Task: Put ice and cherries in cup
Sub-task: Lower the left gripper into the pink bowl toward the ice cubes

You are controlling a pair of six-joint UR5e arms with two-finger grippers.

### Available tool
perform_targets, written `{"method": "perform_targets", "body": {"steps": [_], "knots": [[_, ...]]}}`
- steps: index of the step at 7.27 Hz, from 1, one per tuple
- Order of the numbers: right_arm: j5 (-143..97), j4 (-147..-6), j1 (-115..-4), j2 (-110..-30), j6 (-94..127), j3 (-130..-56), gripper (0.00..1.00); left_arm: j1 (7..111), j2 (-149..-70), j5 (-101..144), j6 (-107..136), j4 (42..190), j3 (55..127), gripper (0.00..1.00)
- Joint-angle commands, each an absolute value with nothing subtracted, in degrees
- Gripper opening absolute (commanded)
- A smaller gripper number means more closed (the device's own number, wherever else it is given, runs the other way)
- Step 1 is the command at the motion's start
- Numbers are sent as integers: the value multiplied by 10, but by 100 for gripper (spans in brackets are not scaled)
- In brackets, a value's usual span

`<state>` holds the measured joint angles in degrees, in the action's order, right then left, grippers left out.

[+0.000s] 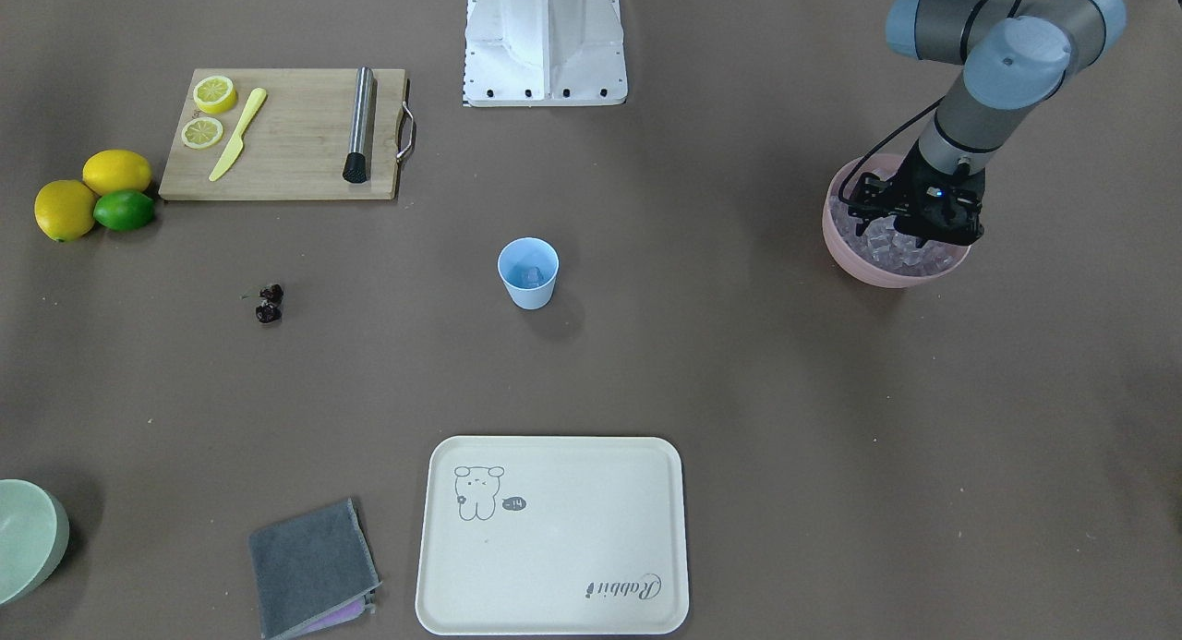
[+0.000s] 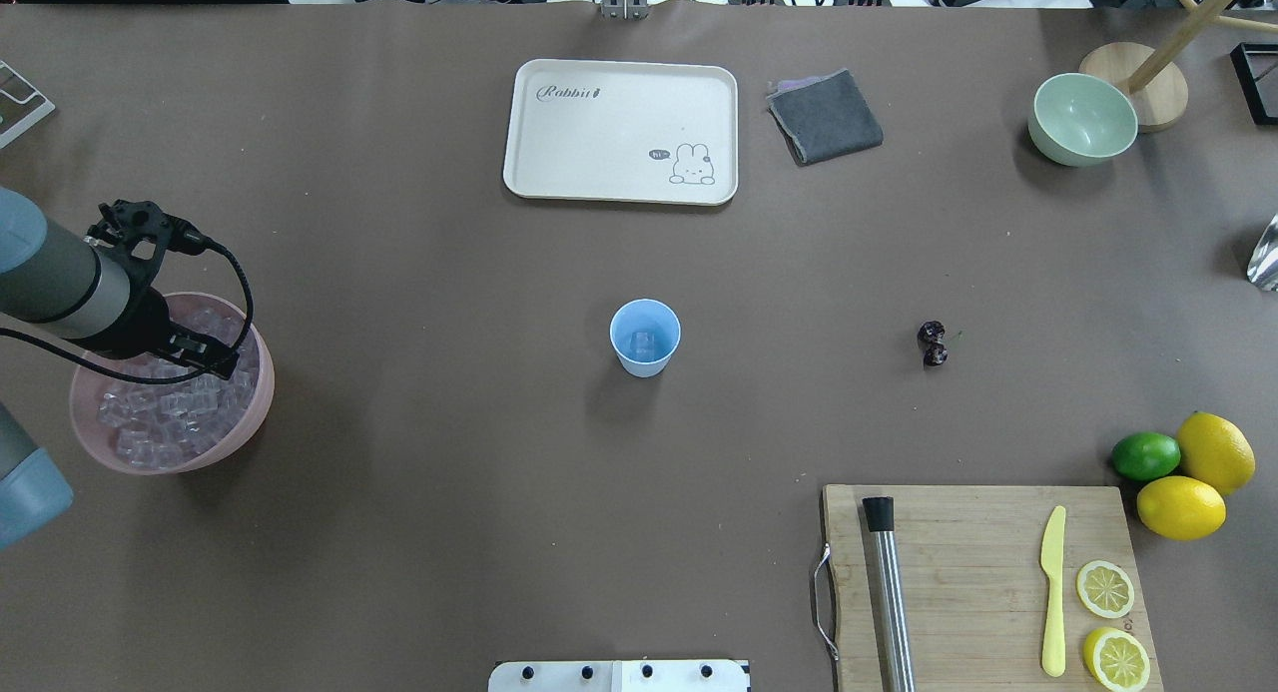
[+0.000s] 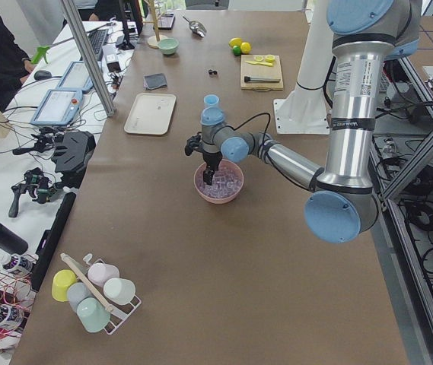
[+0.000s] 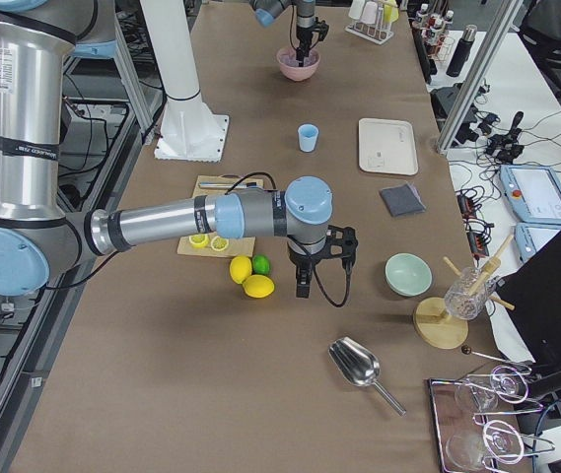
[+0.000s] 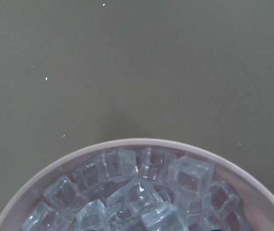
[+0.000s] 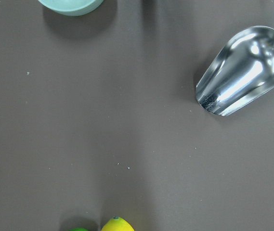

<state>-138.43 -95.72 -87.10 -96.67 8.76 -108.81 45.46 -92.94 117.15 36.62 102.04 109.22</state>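
Observation:
The pale blue cup [image 2: 645,338] stands upright mid-table with one ice cube [image 2: 644,346] inside; it also shows in the front view [image 1: 528,272]. The cherries [image 2: 934,343] lie on the table to its right. More ice [image 5: 137,192] fills the pink bowl [image 2: 255,412] at the table's left end. My left gripper [image 1: 910,226] hangs over that bowl with its fingers spread, tips at the ice, holding nothing that I can see. My right gripper [image 4: 303,288] shows in the right side view, beside the lemons, and it is open.
A cutting board [image 2: 978,582] holds a metal muddler, a yellow knife and lemon slices. Lemons [image 2: 1183,507] and a lime [image 2: 1145,455] lie next to it. A cream tray [image 2: 621,131], a grey cloth [image 2: 825,116] and a pale green bowl [image 2: 1083,118] stand at the far side. A metal scoop [image 6: 242,70] lies near the right gripper.

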Motion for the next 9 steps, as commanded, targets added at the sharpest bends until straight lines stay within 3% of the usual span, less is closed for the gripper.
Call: {"method": "perform_targets", "body": {"steps": [1,4,6,9], "knots": [[-1384,-957,-871,-966,88,-1091,100,454,-929,1172,367,1020,1092,82],[-1385,-957,-871,-966,88,-1092,100,454,-928,1172,366,1020,1091,78],[-1385,-957,-871,-966,88,-1095,100,454,-924,1172,367,1020,1092,55],[-1384,-957,-871,-966,88,-1096,100,454,-924,1172,367,1020,1093,51]]}}
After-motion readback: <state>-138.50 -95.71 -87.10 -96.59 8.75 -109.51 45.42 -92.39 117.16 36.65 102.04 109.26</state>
